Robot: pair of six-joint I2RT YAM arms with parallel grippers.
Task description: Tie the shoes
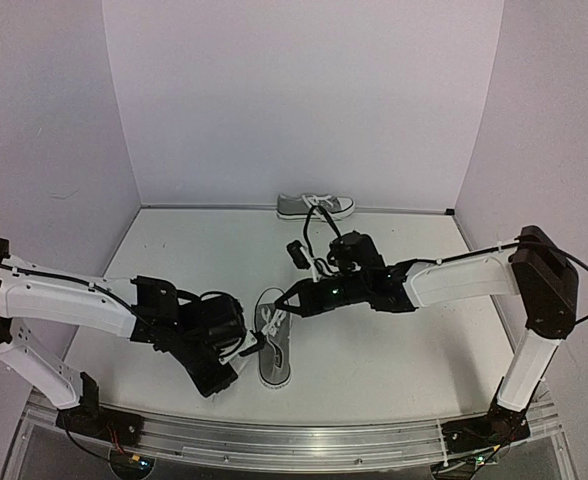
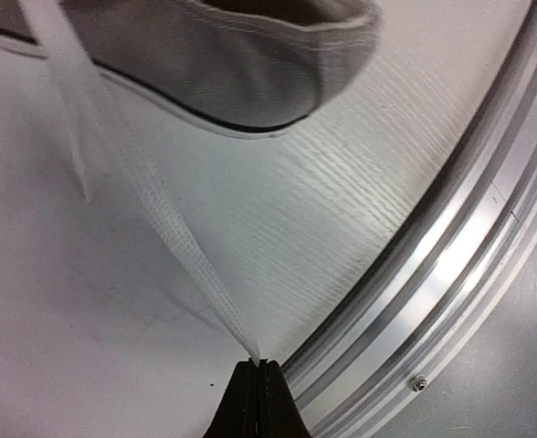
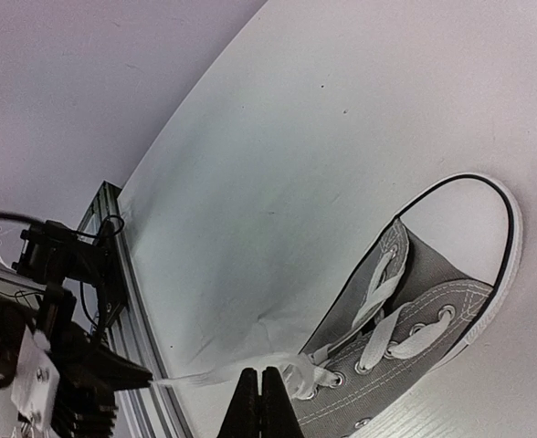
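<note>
One grey shoe (image 1: 274, 362) with a white sole lies near the table's front, between my two grippers. Its twin (image 1: 316, 207) stands on its sole at the back wall. My left gripper (image 2: 259, 362) is shut on the end of a white lace (image 2: 159, 210), which runs taut up to the shoe (image 2: 223, 64). In the top view the left gripper (image 1: 252, 345) sits just left of that shoe. The right gripper (image 3: 260, 374) is shut at the shoe's upper eyelets (image 3: 433, 319), with bunched lace (image 3: 296, 365) meeting its tips. From above, the right gripper (image 1: 280, 304) hovers over the shoe's far end.
An aluminium rail (image 2: 451, 265) runs along the table's front edge, close to my left gripper. White walls enclose the table on three sides. The left gripper's black body (image 3: 86, 365) shows at the lower left of the right wrist view.
</note>
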